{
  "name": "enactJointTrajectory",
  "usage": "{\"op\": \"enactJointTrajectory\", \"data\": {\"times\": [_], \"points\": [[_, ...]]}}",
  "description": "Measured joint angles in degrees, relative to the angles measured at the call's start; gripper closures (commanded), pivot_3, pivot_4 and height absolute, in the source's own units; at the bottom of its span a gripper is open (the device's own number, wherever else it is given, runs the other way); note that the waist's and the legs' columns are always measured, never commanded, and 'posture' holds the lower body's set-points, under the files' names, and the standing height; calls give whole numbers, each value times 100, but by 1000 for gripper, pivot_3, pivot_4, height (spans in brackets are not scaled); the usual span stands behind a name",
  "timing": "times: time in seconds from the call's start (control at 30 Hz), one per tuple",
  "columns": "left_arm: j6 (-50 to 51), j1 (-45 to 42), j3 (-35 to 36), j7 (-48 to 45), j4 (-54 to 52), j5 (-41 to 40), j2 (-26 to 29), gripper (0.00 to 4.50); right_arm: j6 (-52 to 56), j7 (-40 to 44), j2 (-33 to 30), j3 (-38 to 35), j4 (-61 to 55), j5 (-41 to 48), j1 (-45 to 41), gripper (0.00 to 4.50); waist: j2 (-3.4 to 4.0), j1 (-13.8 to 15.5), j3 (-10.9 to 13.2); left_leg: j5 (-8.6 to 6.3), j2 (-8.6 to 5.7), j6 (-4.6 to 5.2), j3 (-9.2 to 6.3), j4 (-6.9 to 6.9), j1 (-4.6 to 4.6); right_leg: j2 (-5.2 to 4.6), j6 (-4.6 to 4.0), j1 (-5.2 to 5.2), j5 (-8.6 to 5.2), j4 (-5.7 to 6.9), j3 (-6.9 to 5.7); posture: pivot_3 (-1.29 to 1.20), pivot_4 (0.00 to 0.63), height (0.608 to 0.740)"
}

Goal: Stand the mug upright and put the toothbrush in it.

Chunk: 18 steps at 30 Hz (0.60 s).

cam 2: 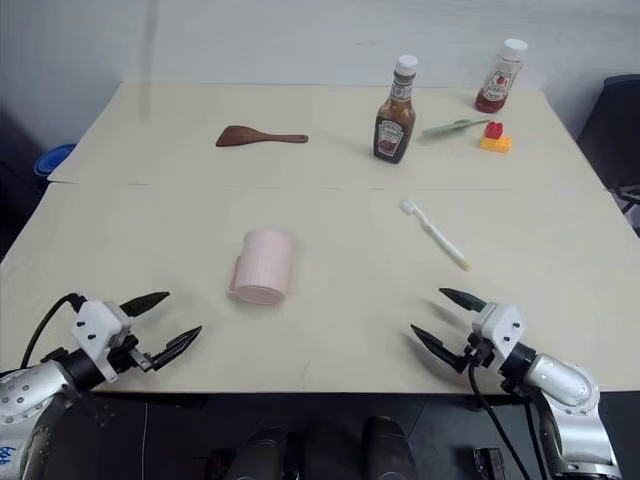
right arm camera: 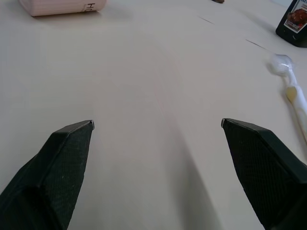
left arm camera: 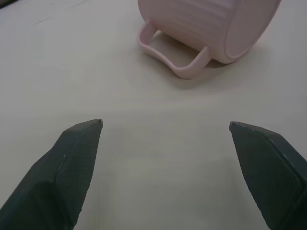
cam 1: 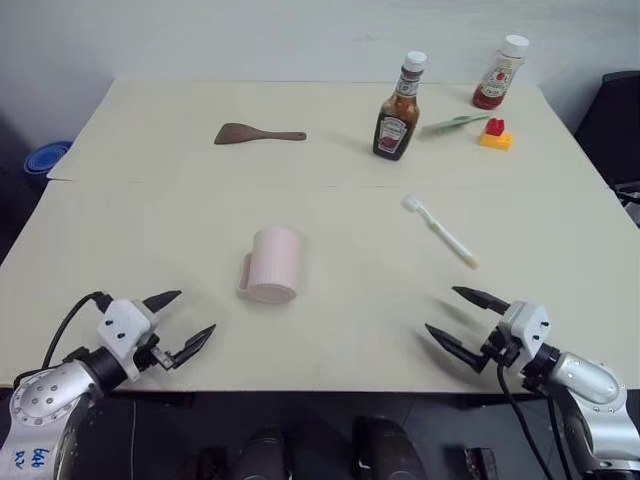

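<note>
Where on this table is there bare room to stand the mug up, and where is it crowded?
Bare table lies between the mug and the toothbrush, and along the near edge between the open left gripper and right gripper. The far right is crowded: two sauce bottles, green utensil, red-and-yellow block.

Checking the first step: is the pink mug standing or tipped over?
Tipped over: the mug lies on its side on the table, handle beside it on the tabletop.
</note>
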Motion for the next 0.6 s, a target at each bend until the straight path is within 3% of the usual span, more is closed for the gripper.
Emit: {"op": "enactJointTrajectory", "data": {"times": [0.2, 0.37, 0.43, 0.5, 0.6], "points": [[96, 37, 78, -198, -8, -221, 31, 0, 52, 112, -3, -6, -1, 105, 7, 49, 0, -7, 0, 0, 1, 0, 0, 0, 0, 0, 0, 0, 0, -1, 0, 0, 150, 740], [489, 249, 649, -292, -43, -722, 156, 0, 85, 409, -12, 92, 2, 232, -387, 49, 0, -28, 0, 1, 9, -2, 0, 0, 2, -1, 0, 0, 0, 4, 1, 0, 150, 740], [1193, 553, 1104, -266, -109, -1213, 333, 0, 108, 701, -3, 305, -105, 390, -650, 49, -2, -47, 1, 2, 17, -5, 1, 0, 1, 3, 0, -1, 0, 8, 2, 0, 150, 740], [3050, 955, 1912, 148, -163, -2339, 697, 0, 160, 1075, 128, 551, -397, 804, -926, 49, -6, -67, 3, 4, 31, -13, -7, 0, 0, 7, -7, -2, -4, 14, 5, 0, 150, 740], [4922, 1112, 2601, 680, -192, -3326, 1176, 0, 166, 1338, 263, 749, -637, 1124, -1182, 49, -3, 16, 3, 6, 13, -12, -44, 2, -3, -9, -11, 14, -6, 13, 7, 0, 150, 740]]}}
